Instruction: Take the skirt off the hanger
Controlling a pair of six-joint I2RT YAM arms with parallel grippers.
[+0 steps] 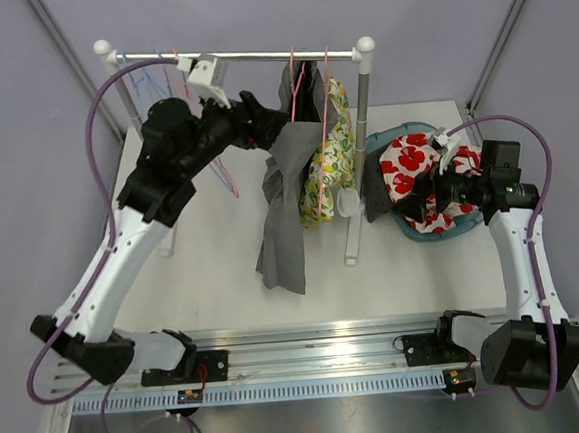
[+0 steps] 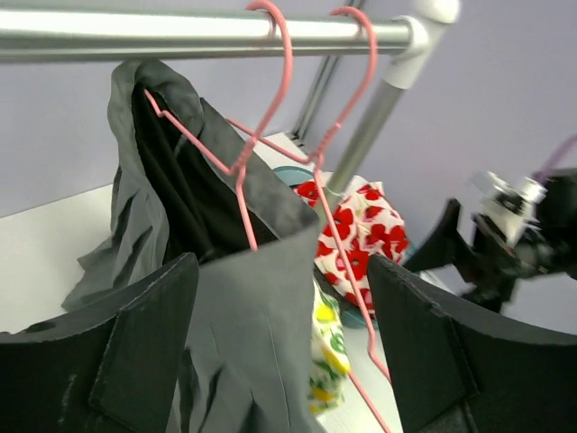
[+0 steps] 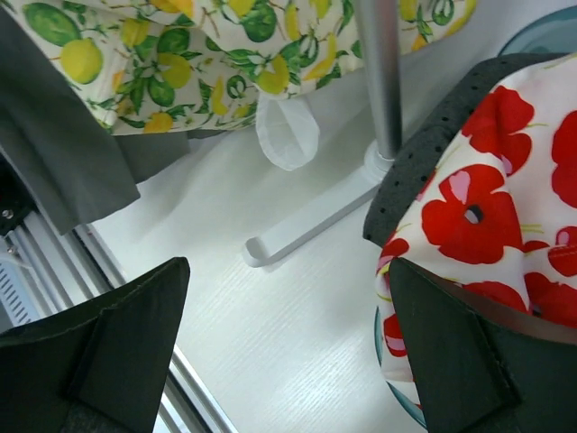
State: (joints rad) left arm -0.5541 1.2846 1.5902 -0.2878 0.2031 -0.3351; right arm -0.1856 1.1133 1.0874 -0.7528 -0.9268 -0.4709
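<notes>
A grey skirt (image 1: 282, 217) hangs from a pink hanger (image 1: 296, 70) on the rack's rail (image 1: 247, 55), its long hem drooping to the table. My left gripper (image 1: 267, 118) is up at the skirt's top. In the left wrist view it (image 2: 281, 271) is open, with the grey skirt (image 2: 252, 343) between the jaws, below the pink hanger (image 2: 270, 99) and the rail (image 2: 135, 32). My right gripper (image 1: 430, 197) is open and empty, well above the table (image 3: 288, 271) beside a red poppy cloth (image 3: 505, 198).
A lemon-print garment (image 1: 328, 168) hangs on a second pink hanger (image 2: 356, 72) right of the skirt. The poppy cloth (image 1: 416, 161) lies in a teal basket (image 1: 403, 132). The rack's white foot (image 1: 352, 242) and post (image 1: 364, 100) stand between the arms. Blue hangers (image 1: 154, 82) hang at the rail's left.
</notes>
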